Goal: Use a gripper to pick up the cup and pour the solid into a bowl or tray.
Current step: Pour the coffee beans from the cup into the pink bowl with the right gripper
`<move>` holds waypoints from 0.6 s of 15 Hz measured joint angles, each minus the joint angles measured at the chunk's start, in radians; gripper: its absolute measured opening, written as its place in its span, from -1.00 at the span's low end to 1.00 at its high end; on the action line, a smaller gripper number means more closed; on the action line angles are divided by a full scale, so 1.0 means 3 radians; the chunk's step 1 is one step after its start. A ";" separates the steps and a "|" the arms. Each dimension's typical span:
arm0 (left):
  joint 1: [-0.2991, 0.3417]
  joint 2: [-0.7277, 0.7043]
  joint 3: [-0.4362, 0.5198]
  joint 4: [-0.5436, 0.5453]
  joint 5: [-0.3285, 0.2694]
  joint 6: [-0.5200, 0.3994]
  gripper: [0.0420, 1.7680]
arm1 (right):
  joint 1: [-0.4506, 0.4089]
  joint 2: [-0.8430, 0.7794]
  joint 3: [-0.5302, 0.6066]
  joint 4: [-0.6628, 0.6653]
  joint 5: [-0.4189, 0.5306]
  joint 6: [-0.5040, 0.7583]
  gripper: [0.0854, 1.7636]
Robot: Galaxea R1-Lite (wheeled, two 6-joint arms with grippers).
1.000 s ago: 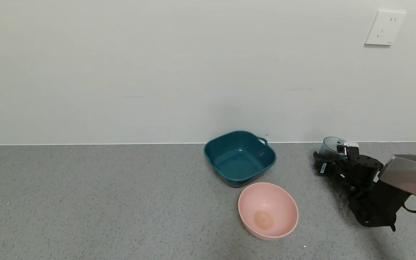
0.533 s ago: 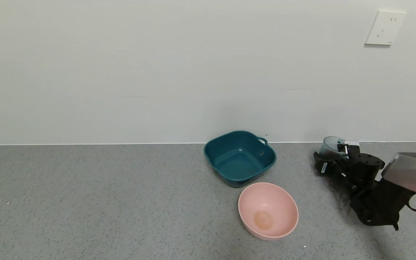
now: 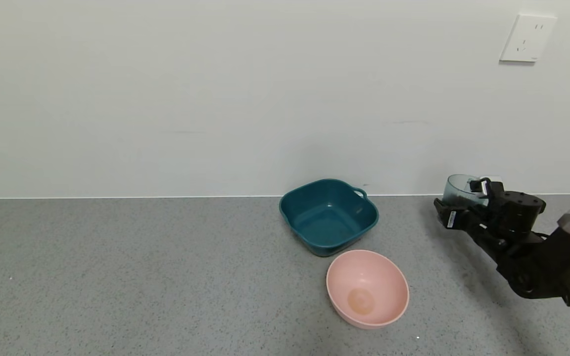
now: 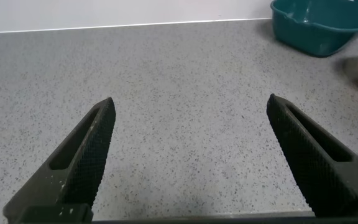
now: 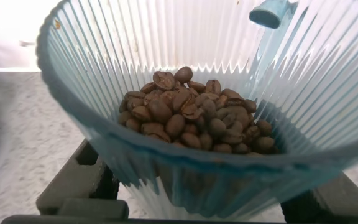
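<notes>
My right gripper [image 3: 463, 205] is shut on the translucent blue-grey ribbed cup [image 3: 459, 190] and holds it upright a little above the counter at the far right, near the wall. In the right wrist view the cup [image 5: 303, 106] fills the frame, with a pile of dark reddish-brown bean-like pieces [image 5: 194, 115] inside. The round light-pink bowl [image 3: 367, 288] stands empty on the counter, to the left of the cup and nearer to me. My left gripper [image 4: 191, 134] is open and empty, out of the head view, well above bare counter.
A squarish teal tub [image 3: 328, 215] with a handle stands just behind the pink bowl; it also shows in the left wrist view [image 4: 319, 25]. The white wall runs along the back of the grey speckled counter [image 3: 141, 277]. A wall socket [image 3: 527, 38] sits high at the right.
My right gripper has lifted the cup off the counter and moved it slightly up and right. The bowl and tub have not moved.
</notes>
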 joint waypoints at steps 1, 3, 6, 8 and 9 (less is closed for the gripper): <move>0.0000 0.0000 0.0000 -0.0001 0.0000 0.0001 0.98 | 0.0004 -0.0106 0.0027 0.0077 0.0008 -0.0070 0.55; 0.0000 0.0000 0.0000 -0.0001 0.0000 0.0000 0.98 | 0.0016 -0.0306 0.0099 0.0168 0.0052 -0.0255 0.54; 0.0000 0.0000 0.0000 -0.0001 0.0000 0.0000 0.98 | 0.0099 -0.0555 0.0304 0.0179 0.0184 -0.0583 0.54; 0.0000 0.0000 0.0000 -0.0001 0.0000 0.0000 0.98 | 0.0206 -0.0669 0.0398 0.0181 0.0202 -0.0739 0.54; 0.0000 0.0000 0.0000 -0.0002 0.0000 0.0000 0.98 | 0.0269 -0.0713 0.0438 0.0182 0.0205 -0.0830 0.54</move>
